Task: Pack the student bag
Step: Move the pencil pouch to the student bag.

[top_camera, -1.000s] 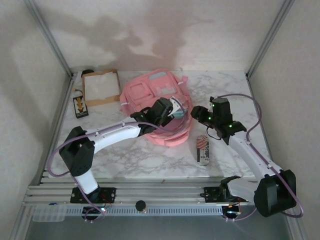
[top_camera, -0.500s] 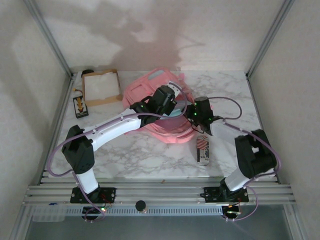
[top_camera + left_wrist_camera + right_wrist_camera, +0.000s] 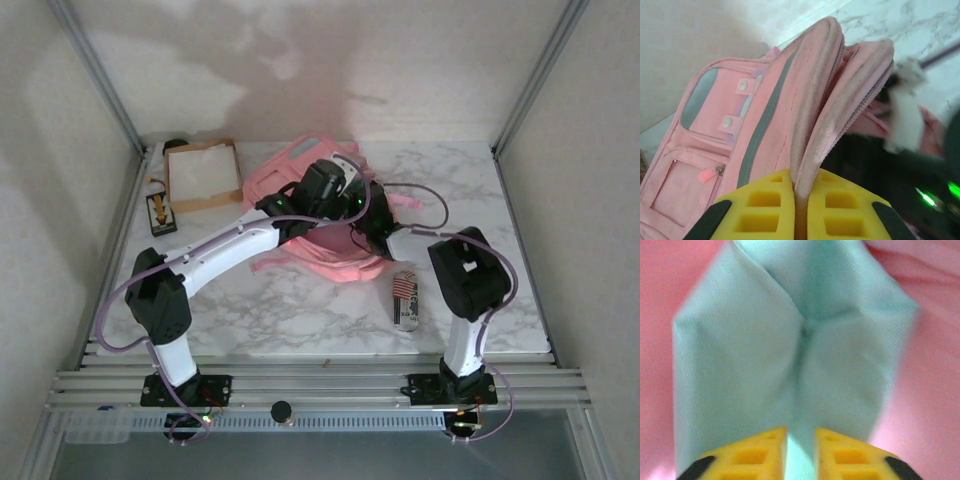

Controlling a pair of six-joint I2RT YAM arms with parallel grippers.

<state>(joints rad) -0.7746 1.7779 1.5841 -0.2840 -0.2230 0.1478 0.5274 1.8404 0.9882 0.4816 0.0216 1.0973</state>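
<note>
Grey-veined white marble covers the bench [image 3: 300, 310], which is walled in by pale panels on aluminium posts. Toward the back middle of the bench lies the large pink fabric backpack [image 3: 300, 170] with grey trim and zip pockets on its front, its opening turned toward the right arm. The left hand [image 3: 801, 195] is clenched on the rim of the backpack's opening, with the pink zip edge pinched between its yellow pads and lifted clear of the next fabric layer. The right hand [image 3: 801, 440] is at a creased light-blue fabric item [image 3: 790, 350]; the yellow pads are apart in front of it, and pink fabric surrounds it on every side. In the overhead view both arms meet at the backpack's right half. A shallow brown cardboard box [image 3: 205, 203] with a white sheet inside sits at the back left. Just in front of it lies a small black card with a yellow mark [image 3: 158, 213]. A red-and-white striped flat pack [image 3: 404, 298] lies near the right arm, apart from the backpack.
</note>
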